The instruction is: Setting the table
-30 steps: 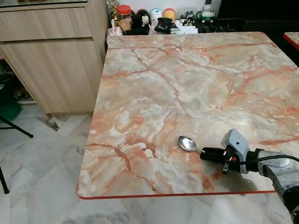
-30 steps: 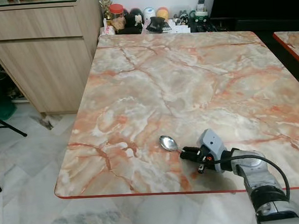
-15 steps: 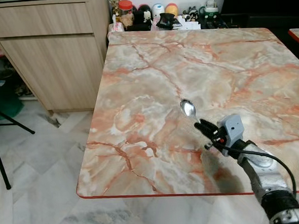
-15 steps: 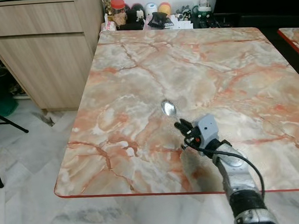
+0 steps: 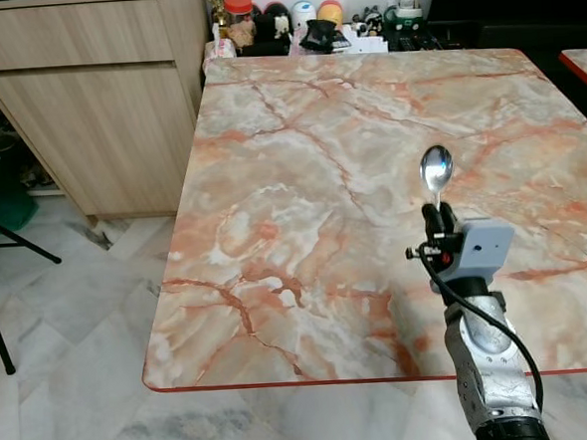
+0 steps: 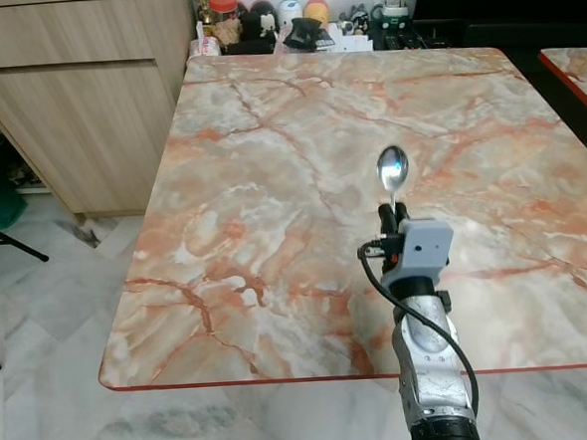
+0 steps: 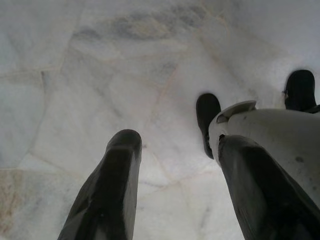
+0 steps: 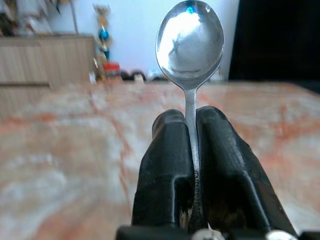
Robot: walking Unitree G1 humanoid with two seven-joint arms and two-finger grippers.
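Clamped tight on the handle of a spoon [image 8: 190, 45], the right gripper [image 5: 438, 220] holds it with the bowl pointing forward, away from the robot, above the near right part of the table [image 5: 301, 180]. The left gripper [image 7: 170, 165] hangs low with its fingers apart and nothing between them, over the pale floor [image 7: 100, 75].

By size, the table comes first: a big square top of pink and orange marble with a thin red edge. Left of it stands a wooden cabinet [image 5: 97, 102] with flat doors, and a second table corner [image 5: 585, 67] shows at the far right. Beyond the far edge sits a row of small things [image 5: 312, 29], among them a red-lidded jar [image 5: 238, 12]; the others are too small to name, perhaps bottles and toys. A black chair leg [image 5: 6, 248] crosses the floor at left. The spoon is the smallest: shiny metal, lifted clear of the tabletop.
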